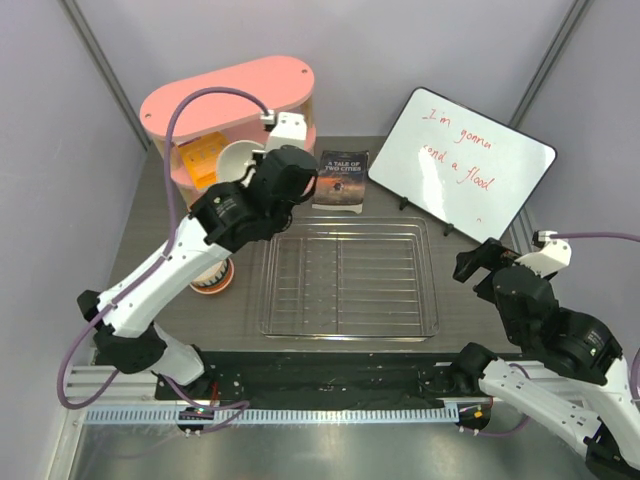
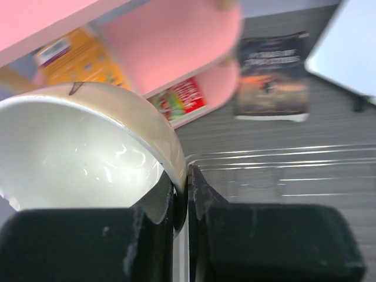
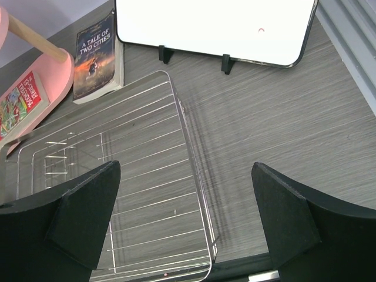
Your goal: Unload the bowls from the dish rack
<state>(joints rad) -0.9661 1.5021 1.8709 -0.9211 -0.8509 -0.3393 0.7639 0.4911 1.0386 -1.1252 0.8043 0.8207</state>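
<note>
At the far-left corner of the table [image 1: 150, 250] we see the pink oval shelf unit [image 1: 225, 90], with colourful packets on its lower shelf. Just in front of it, the left gripper [image 2: 187, 191] is clenched on the rim of the beige bowl [image 2: 82, 147]: one finger sits inside the glossy white interior and the other presses on the tan outer wall. From above we find this bowl lifted beside the shelf, tilted on its side and clear of the dish rack [image 1: 350, 280]. Below the left arm, near the table's left edge and just off the rack's left side, an orange bowl [image 1: 213, 284] sits on the table. Something pale rests in it, but the arm hides most of it and we cannot tell how many bowls are stacked there. The rack lies flat in the middle of the table, toward the near edge, and we see only bare wire bars inside it. Behind it, at the middle of the far edge, lies a paperback book [image 1: 341, 180]. A whiteboard [image 1: 462, 165] with red handwriting stands propped at the far-right corner. By the right edge of the table, beside the rack's right side, the right gripper [image 3: 185, 176] hangs with its jaws spread wide and nothing between them.
</note>
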